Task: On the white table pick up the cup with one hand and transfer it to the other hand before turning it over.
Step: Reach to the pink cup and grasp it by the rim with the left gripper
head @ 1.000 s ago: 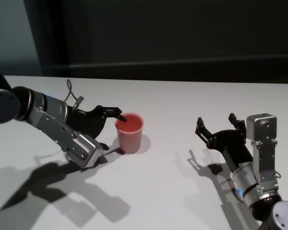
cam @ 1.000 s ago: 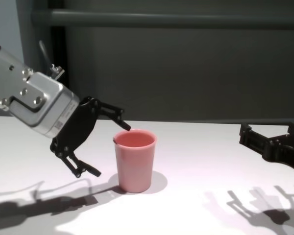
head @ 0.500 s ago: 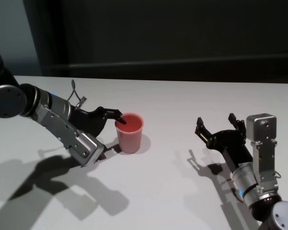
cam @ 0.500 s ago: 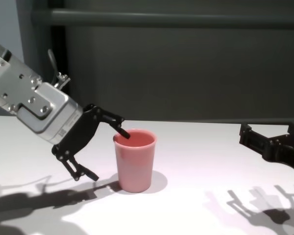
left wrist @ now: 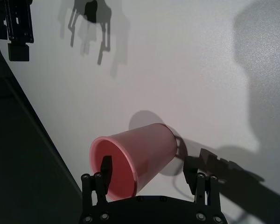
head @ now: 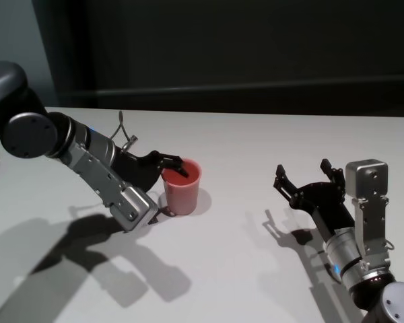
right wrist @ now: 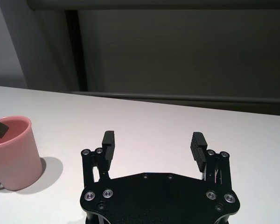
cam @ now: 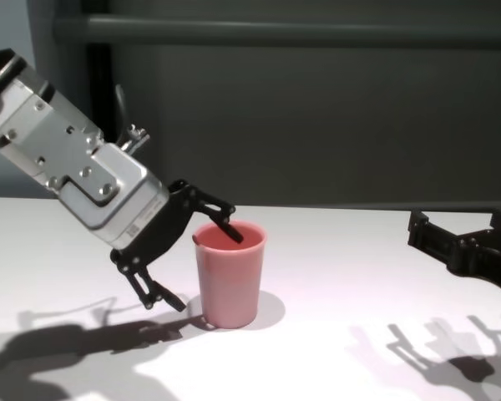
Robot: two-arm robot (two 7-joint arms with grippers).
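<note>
Head view: left tool point(head: 163, 185) spread open astride pink cup point(head: 182, 187) upright on white desk point(head: 256, 148), one finger inside rim for a wall pinch; chest view: right tool point(cam: 468, 238) open, well apart, awaiting handover.

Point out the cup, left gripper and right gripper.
cup point(cam: 228, 284), chest view, on its outer wall.
left gripper point(cam: 202, 266), chest view, midway between its fingertips, straddling the cup's wall.
right gripper point(head: 304, 176), head view, midway between its open fingertips.
</note>
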